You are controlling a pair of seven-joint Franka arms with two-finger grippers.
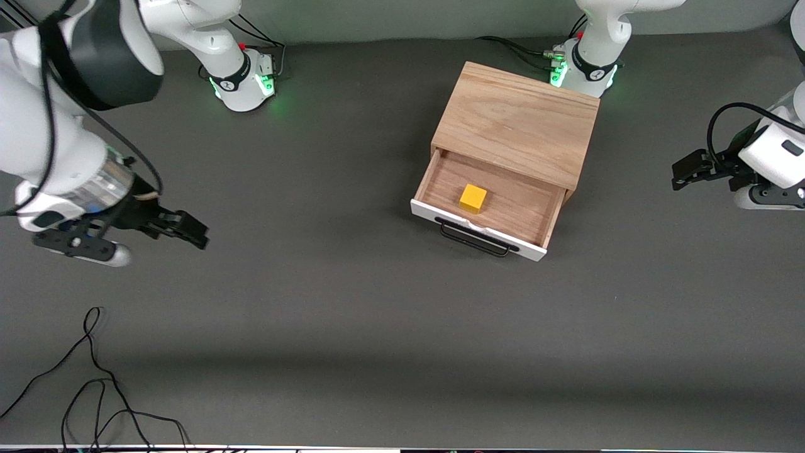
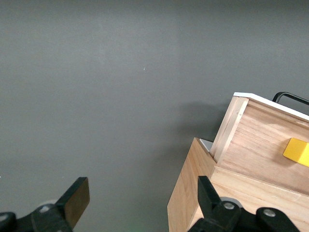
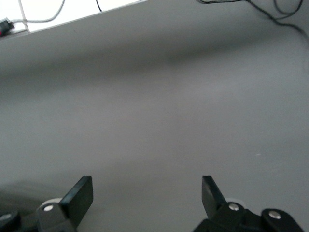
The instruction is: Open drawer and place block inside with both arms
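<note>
Left gripper [image 1: 682, 171] open, right gripper [image 1: 188, 229] open, yellow block [image 1: 473, 198] in pulled-out drawer [image 1: 541, 217]

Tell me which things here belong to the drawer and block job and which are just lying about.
Job:
drawer, pulled open
block, in the drawer
wooden box
left gripper, open, at the left arm's end of the table
right gripper, open, at the right arm's end

Lying about:
black cables, nearer the front camera
</note>
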